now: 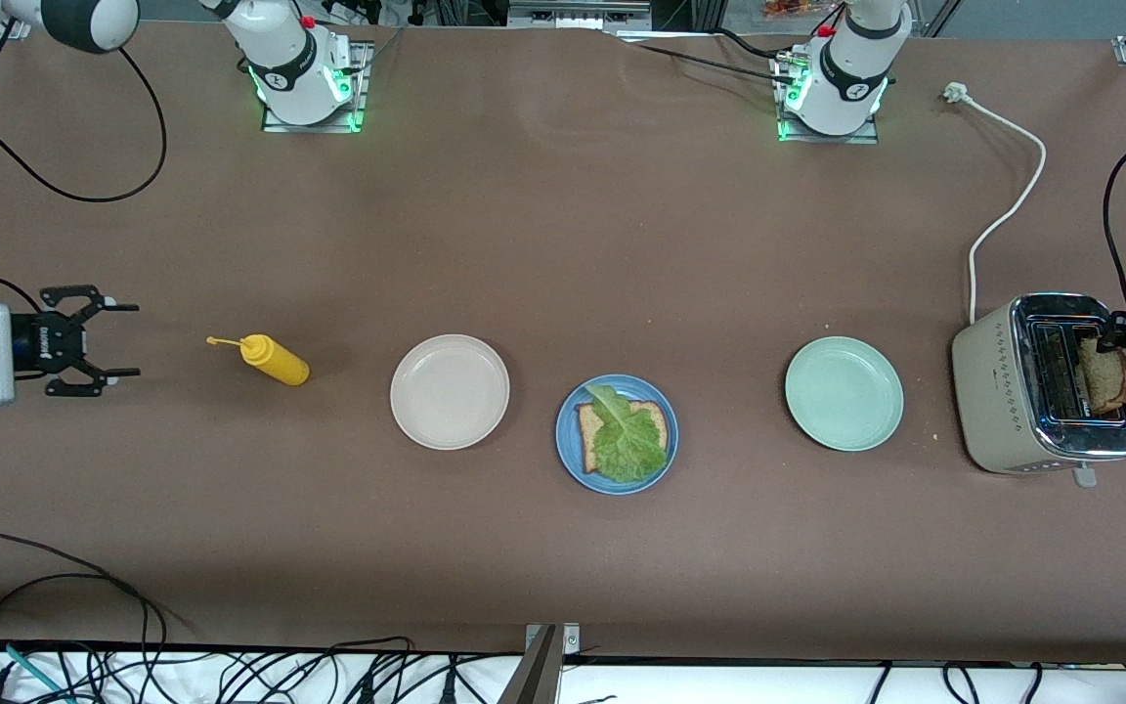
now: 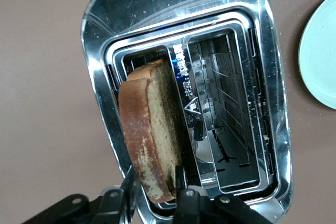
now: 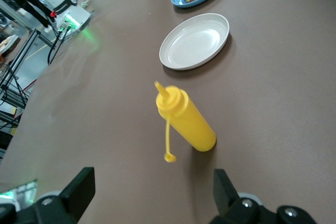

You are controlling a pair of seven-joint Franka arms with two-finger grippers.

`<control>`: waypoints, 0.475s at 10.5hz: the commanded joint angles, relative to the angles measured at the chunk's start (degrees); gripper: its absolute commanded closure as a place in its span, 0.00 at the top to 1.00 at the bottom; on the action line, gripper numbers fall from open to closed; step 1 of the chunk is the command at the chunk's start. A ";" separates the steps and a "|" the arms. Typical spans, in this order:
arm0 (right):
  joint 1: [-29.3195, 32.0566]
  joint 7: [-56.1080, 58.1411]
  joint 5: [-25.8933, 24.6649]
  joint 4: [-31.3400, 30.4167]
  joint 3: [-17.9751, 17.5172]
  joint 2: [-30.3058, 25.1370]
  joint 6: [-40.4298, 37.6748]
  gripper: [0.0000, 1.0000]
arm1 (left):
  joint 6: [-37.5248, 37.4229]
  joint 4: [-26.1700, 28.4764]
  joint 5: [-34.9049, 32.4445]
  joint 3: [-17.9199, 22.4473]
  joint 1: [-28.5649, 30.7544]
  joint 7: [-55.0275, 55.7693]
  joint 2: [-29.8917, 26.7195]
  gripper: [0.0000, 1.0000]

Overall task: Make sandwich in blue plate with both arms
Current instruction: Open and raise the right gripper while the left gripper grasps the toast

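Now bread slice [image 2: 152,129] between left gripper [image 2: 157,190] fingers [image 2: 181,182], in toaster [image 2: 100,51].

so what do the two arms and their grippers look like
Both arms are white with black joint bands, red buttons and green-lit bases. Black cables trail from them. The right gripper is black, open-framed, with two slim fingers behind a silver-white wrist block; the left gripper is black too.

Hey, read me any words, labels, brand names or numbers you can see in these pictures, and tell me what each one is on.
No text can be read.
Right gripper: small white print on its black body, too small to read.
Toaster: a faint mark on its side, too small to read.
Yellow squeeze bottle: no label.
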State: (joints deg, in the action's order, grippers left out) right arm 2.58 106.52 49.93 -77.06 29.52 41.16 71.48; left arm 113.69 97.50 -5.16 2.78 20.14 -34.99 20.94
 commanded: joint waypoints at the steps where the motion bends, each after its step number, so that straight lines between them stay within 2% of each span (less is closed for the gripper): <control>1: -5.54 -19.97 -7.71 -0.72 -0.43 -10.37 -0.29 1.00 | -0.05 -1.53 0.68 -0.23 0.69 -1.66 0.50 0.27; 2: -8.26 -27.26 -9.83 -0.81 -0.34 -13.10 -0.29 1.00 | -0.05 -1.53 0.59 -0.23 0.69 -1.66 0.50 0.04; 3: -10.90 -34.03 -13.15 -0.81 -0.43 -15.47 -0.12 1.00 | -0.05 -1.53 0.68 -0.23 0.69 -1.58 0.59 0.00; 5: -14.87 -44.94 -17.21 -0.72 -0.08 -18.03 0.50 1.00 | -0.05 -1.61 0.68 -0.31 0.60 -1.58 0.50 0.00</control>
State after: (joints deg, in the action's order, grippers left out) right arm -8.61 72.30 37.57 -76.70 29.23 26.40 71.30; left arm 113.70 97.24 -5.16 2.74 20.28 -35.13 20.94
